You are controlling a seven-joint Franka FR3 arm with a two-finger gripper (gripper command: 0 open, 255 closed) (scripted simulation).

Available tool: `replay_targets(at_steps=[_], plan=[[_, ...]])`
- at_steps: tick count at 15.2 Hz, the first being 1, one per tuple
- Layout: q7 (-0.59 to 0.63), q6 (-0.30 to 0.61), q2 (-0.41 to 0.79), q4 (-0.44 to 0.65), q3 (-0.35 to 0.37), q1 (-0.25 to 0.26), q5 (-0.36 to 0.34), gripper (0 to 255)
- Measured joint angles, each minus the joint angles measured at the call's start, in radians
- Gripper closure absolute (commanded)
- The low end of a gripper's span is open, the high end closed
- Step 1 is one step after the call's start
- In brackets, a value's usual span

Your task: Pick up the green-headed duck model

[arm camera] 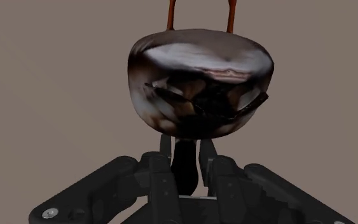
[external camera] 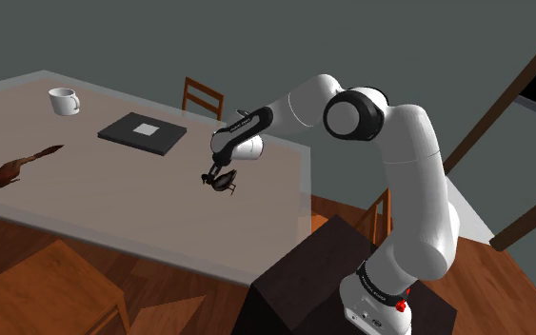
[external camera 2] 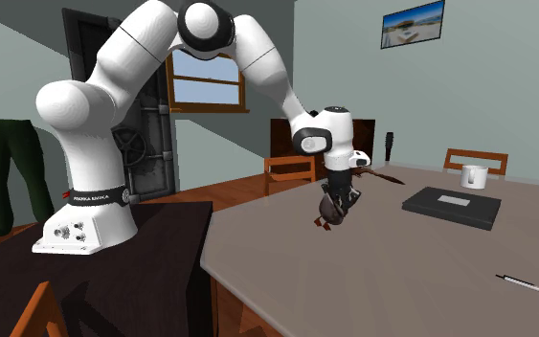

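Duck (arm camera: 199,86) hangs in the gripper (arm camera: 185,158), its 2 black fingers pinching only a thin dark stub at 1 end. It sits over the table (external camera: 161,214), stand side; can't tell if it clears the top. Risk: with so narrow a hold, the round glossy body could swing, twist or slip out. Body is dark brown-black and smooth with a whitish sheen, 2 orange legs. Farther off: flat black slab (external camera: 143,132), brown bird-like model (external camera: 18,167), white mug (external camera: 64,101).

We see the duck (arm camera: 199,83), a glossy dark-brown, rounded body with two orange legs. It hangs from the end effector (arm camera: 185,153), clasped by a thin dark part, its legs pointing away from the end effector.
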Motion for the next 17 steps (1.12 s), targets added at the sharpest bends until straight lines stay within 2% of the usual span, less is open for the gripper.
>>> replay_targets(at_steps=[6,17], plan=[[0.0,-0.003,-0.006,-0.004,0.0,-0.001,0.0,255],[0.031,-0.085,-0.117,-0.032,-0.021,0.011,-0.019,255]])
